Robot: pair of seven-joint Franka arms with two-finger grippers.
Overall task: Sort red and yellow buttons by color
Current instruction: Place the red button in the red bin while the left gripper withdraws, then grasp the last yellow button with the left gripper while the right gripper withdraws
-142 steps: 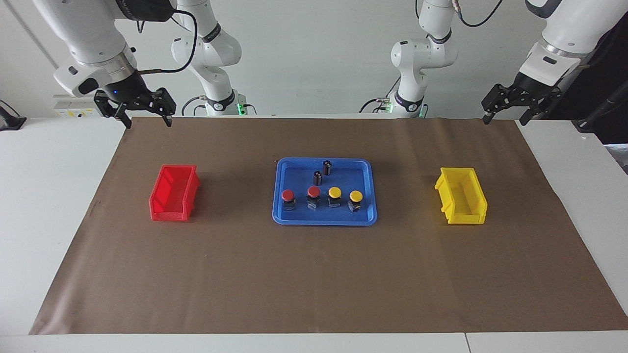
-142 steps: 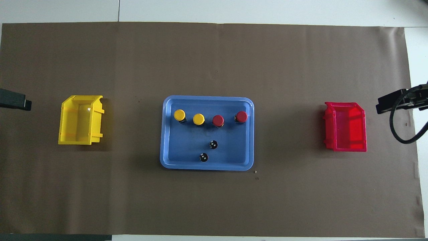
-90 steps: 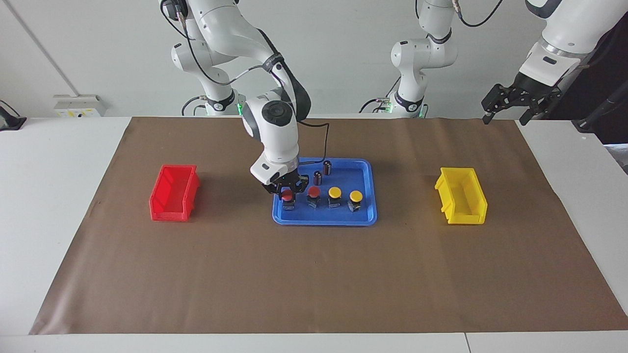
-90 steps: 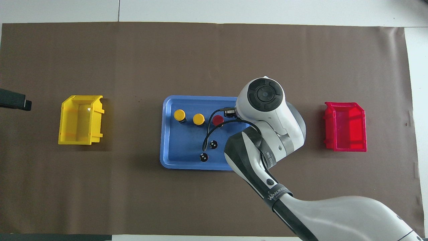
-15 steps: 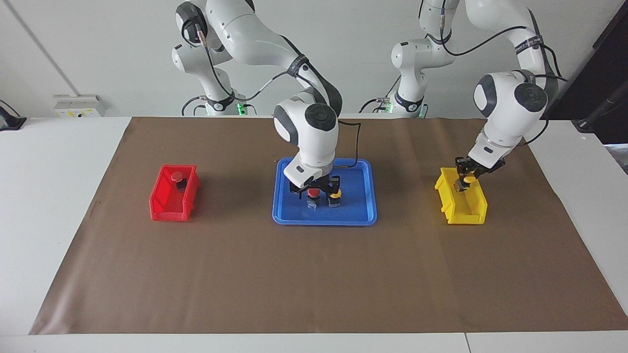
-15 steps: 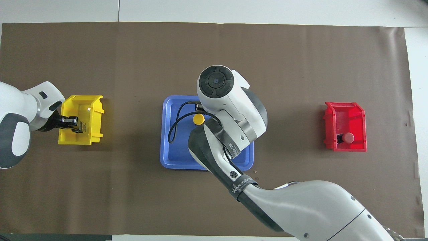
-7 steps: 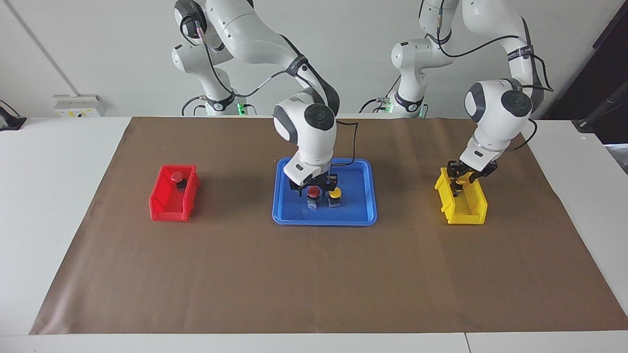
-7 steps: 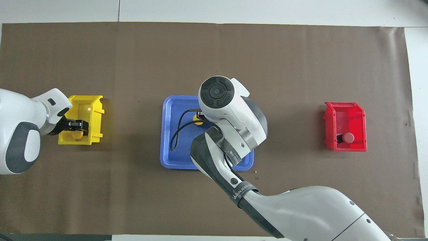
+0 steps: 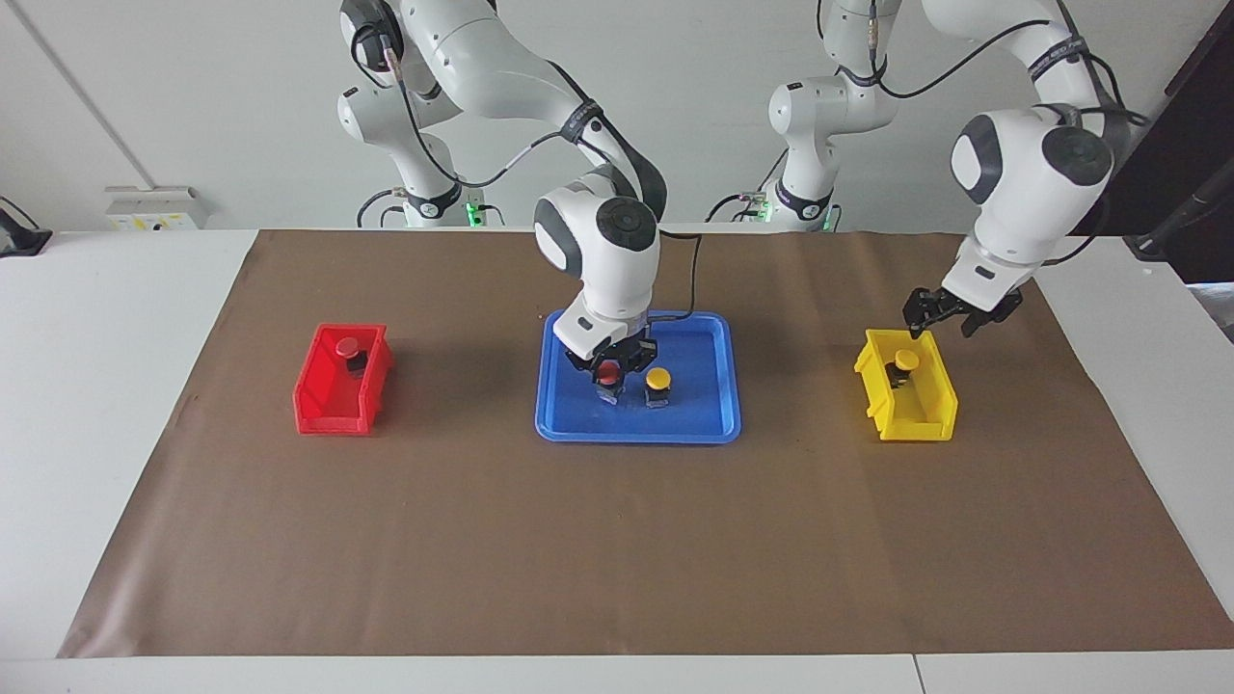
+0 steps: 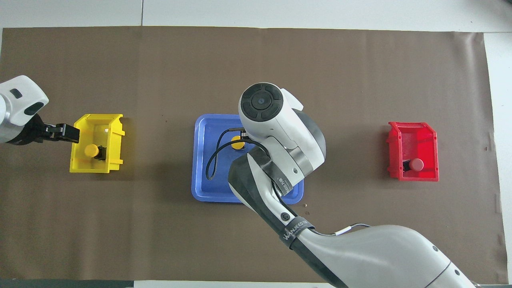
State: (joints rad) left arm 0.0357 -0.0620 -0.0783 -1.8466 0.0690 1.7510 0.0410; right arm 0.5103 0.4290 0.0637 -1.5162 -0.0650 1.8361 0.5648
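Observation:
My right gripper [image 9: 609,369] is down in the blue tray [image 9: 709,424], shut on a red button [image 9: 607,375]; the arm hides both in the overhead view. A yellow button [image 9: 657,378] stands beside it on the tray and also shows in the overhead view [image 10: 238,143]. Another red button [image 9: 349,348] lies in the red bin [image 9: 333,405], seen from overhead too [image 10: 416,164]. Another yellow button [image 9: 904,360] lies in the yellow bin [image 9: 911,419], seen from overhead too [image 10: 91,150]. My left gripper [image 9: 956,322] is open and empty, raised over the yellow bin's outer edge.
The bins stand on a brown mat [image 9: 617,540], the red bin [image 10: 414,136] toward the right arm's end, the yellow bin [image 10: 96,122] toward the left arm's end. The tray [image 10: 208,188] is between them. The two dark cylinders are hidden by the right arm.
My left gripper has let go of the yellow button into the yellow bin and risen away from it. My right gripper has closed on the red button in the tray.

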